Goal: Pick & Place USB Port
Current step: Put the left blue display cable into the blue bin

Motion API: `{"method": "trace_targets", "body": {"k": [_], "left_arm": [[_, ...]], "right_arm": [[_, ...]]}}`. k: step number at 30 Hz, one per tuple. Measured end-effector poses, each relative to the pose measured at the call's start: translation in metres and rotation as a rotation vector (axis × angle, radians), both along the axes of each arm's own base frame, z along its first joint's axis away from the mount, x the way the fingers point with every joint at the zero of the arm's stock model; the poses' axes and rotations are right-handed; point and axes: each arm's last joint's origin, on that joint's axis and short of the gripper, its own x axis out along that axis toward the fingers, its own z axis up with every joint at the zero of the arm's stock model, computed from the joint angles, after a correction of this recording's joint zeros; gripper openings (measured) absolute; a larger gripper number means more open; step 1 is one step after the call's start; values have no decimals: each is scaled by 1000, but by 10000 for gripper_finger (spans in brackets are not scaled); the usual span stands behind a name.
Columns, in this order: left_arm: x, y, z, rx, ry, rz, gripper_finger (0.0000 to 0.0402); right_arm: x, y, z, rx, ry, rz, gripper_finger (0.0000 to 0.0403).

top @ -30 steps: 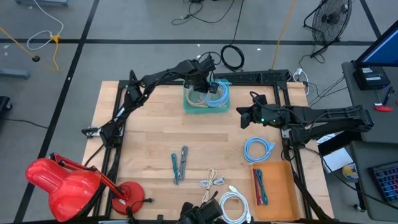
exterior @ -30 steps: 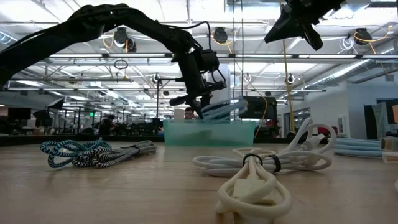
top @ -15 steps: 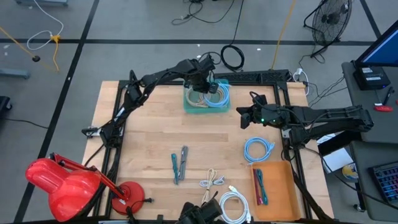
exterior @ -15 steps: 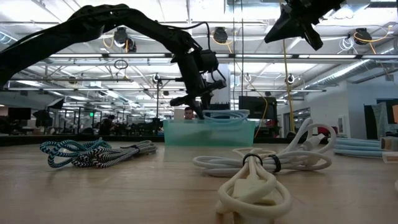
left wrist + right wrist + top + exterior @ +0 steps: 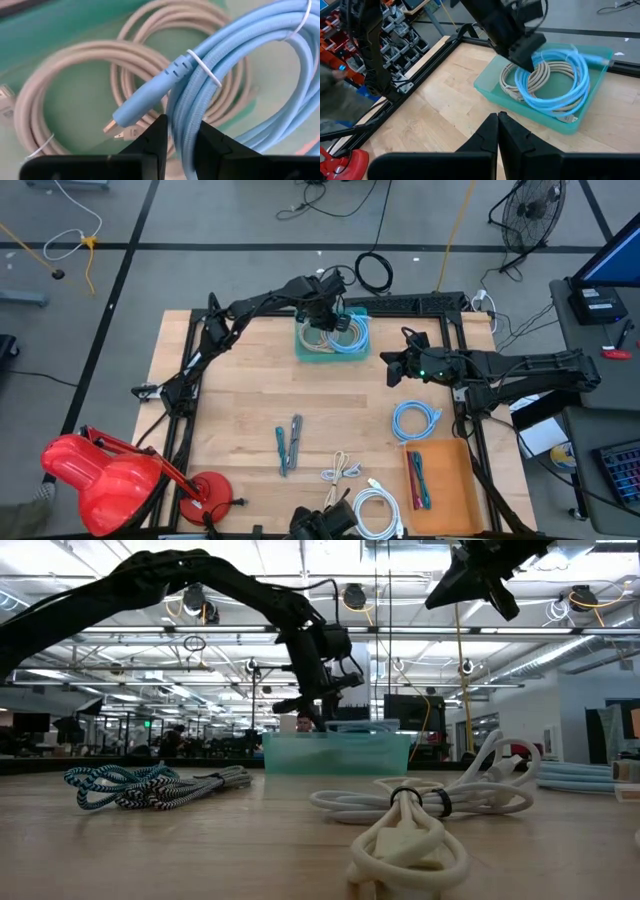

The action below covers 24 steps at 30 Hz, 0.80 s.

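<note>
A teal bin [image 5: 302,352] stands at the table's far middle. A beige cable [image 5: 75,90] lies coiled in it, and a light blue USB cable [image 5: 225,75] lies across that coil, also showing from the right wrist [image 5: 555,85]. My left gripper [image 5: 181,132] hangs over the bin [image 5: 335,752], pointing steeply down. Its fingers stand slightly apart with strands of the blue cable between their tips. The blue plug [image 5: 145,102] lies just past them. My right gripper [image 5: 392,370] waits shut, raised over the table to the right of the bin. My left gripper comes from above with a fingertip [image 5: 155,135] on either side of the blue cable's bundled strands [image 5: 182,115], near the plug. Whether the fingertips touch the strands cannot be told. The cable rests in the bin on the beige coil.
A second light blue coil [image 5: 413,420] lies right of centre, a wooden tray [image 5: 448,480] with cables at the near right. White cables [image 5: 378,510], a small beige cable [image 5: 340,472] and teal and grey cables [image 5: 287,445] lie near the front. A red lamp [image 5: 100,480] stands near left.
The blue cable's loop, which stood above the bin's rim a second ago, has sunk into the bin and now barely shows over the rim in the low view. My left gripper has stayed in place above it.
</note>
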Motion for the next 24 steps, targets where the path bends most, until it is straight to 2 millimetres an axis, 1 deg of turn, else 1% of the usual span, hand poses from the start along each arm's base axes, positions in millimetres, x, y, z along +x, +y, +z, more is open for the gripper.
{"method": "trace_targets", "body": {"k": [4,8,13,17,20,24], "left_arm": [[2,-4,-18,-41,64,-11,77],[3,-8,-26,-44,116,-12,101],[5,-6,-26,-21,96,-4,140],[5,-3,-26,-27,75,-1,163],[8,-4,-25,-16,54,-5,173],[11,-3,-11,9,22,-12,175]], "right_arm": [[1,0,2,-9,-13,9,0],[0,0,2,-10,-16,14,0],[-1,0,4,-11,-27,15,0],[-1,0,5,-21,-34,19,0],[-1,0,5,-23,-37,20,0],[-1,0,5,-25,-36,21,0]]}}
